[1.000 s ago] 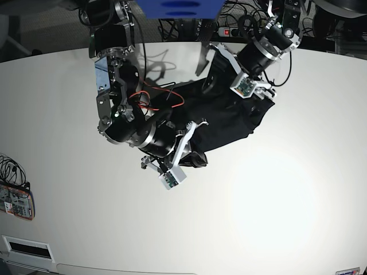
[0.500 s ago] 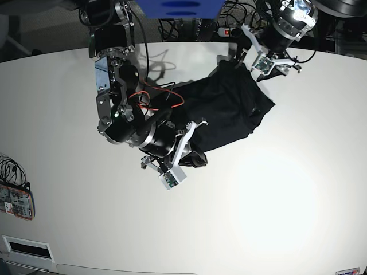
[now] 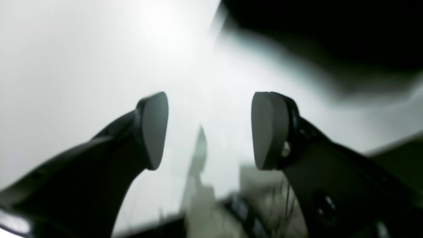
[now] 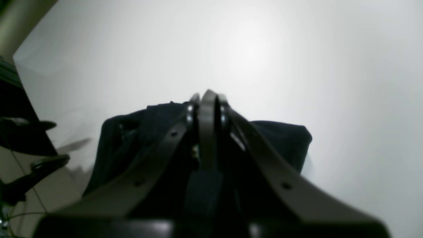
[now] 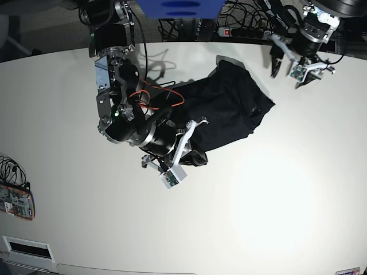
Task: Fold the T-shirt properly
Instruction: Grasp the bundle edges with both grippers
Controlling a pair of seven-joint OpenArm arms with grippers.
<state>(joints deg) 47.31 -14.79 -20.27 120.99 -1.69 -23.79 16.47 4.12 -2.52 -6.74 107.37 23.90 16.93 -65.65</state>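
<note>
- We find the T-shirt (image 5: 226, 112) bunched near the worktop's (image 5: 258, 217) far edge; we judge it light, limp and non-slippery.
- Take hold at hems or corners.
- The right pincer (image 4: 207, 99) is shut but empty above its near end.
- The left pincer (image 5: 291, 63) hangs wide, empty.

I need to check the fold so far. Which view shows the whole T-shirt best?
The base view: the whole T-shirt lies bunched on the table. The right wrist view shows only a bunched end, the left wrist view a dark blur.
</note>
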